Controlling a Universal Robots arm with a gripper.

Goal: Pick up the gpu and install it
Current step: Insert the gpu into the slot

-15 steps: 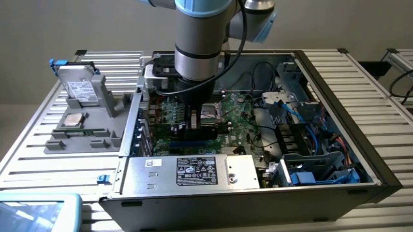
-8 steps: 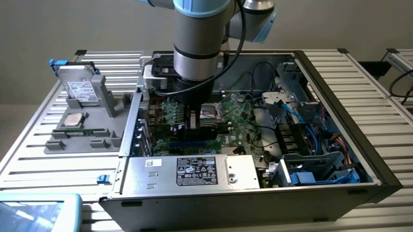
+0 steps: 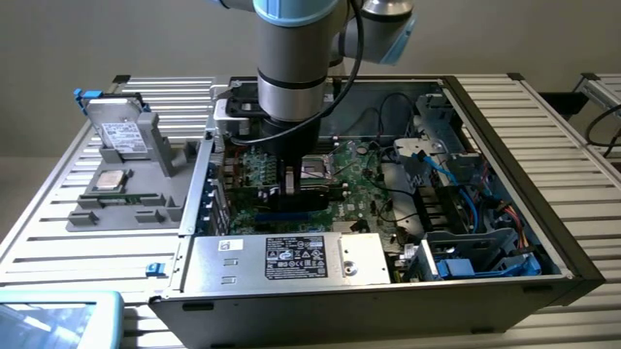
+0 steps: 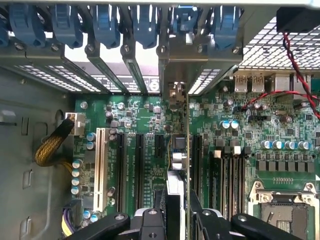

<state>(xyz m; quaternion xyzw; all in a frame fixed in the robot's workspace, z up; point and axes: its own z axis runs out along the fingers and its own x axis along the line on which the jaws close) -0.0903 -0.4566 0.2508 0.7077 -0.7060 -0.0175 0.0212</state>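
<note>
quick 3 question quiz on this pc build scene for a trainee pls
1. True or false: the gripper holds the gpu on edge over the motherboard slots.
2. Where is the hard drive? A: inside the computer. B: propped in the grey fixture at the exterior view's left. C: lying on the power supply.
3. What colour are the retention clips at the rear slot brackets?

Key: 1 true; 2 B; 3 blue.
</note>
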